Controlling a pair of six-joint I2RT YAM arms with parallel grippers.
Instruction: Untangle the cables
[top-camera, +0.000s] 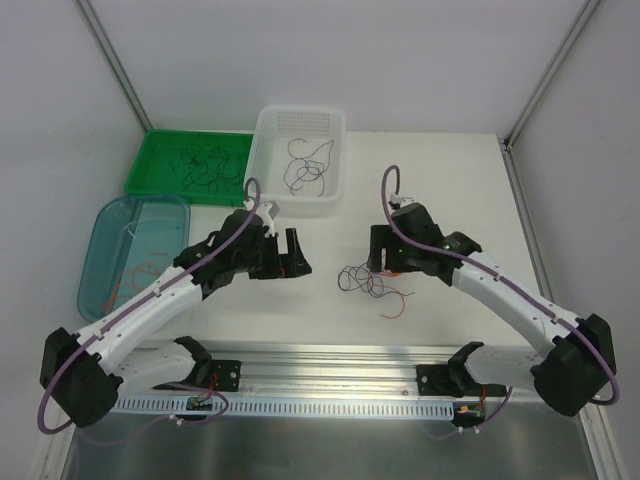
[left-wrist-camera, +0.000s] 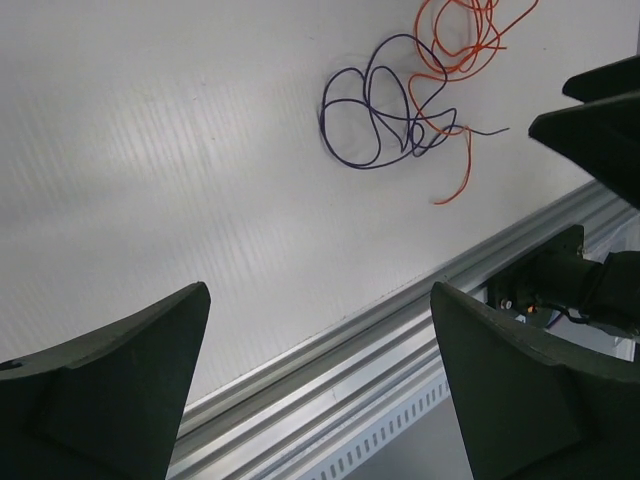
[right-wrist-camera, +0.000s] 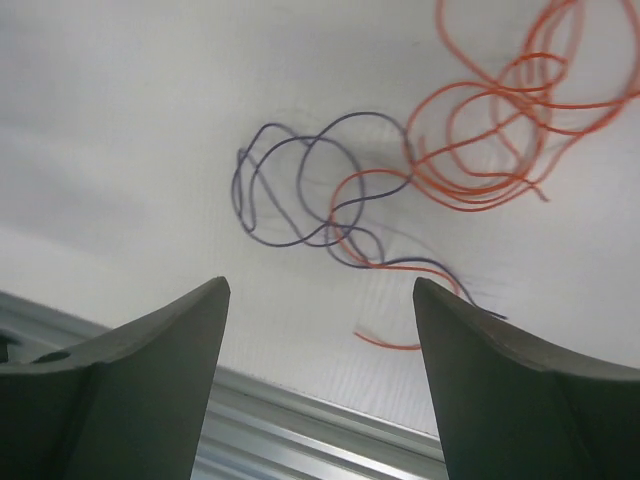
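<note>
My left pincer (top-camera: 285, 260) (left-wrist-camera: 320, 300) hangs over the white tabletop (top-camera: 450, 180) with its dark fingers spread wide and nothing between them. My right pincer (top-camera: 381, 250) (right-wrist-camera: 320, 290) is spread less wide, also empty. On the table between the two, nearer my right one, lies a small knot of thin curly cables (top-camera: 367, 281). In it a dark purple looping strand (left-wrist-camera: 368, 125) (right-wrist-camera: 295, 190) crosses and touches a bundle of bright orange wire loops (left-wrist-camera: 460, 40) (right-wrist-camera: 490, 130). One orange end trails toward the ribbed aluminium rail (top-camera: 330, 365) at the near edge. Neither pincer touches the knot. At the far side a white perforated plastic basket (top-camera: 268, 135) holds a few dark strands (top-camera: 308, 170). A flat green tray (top-camera: 150, 150) beside it holds more dark curls (top-camera: 205, 168). A clear teal tub (top-camera: 105, 225) on my left holds orange wires (top-camera: 140, 275).
</note>
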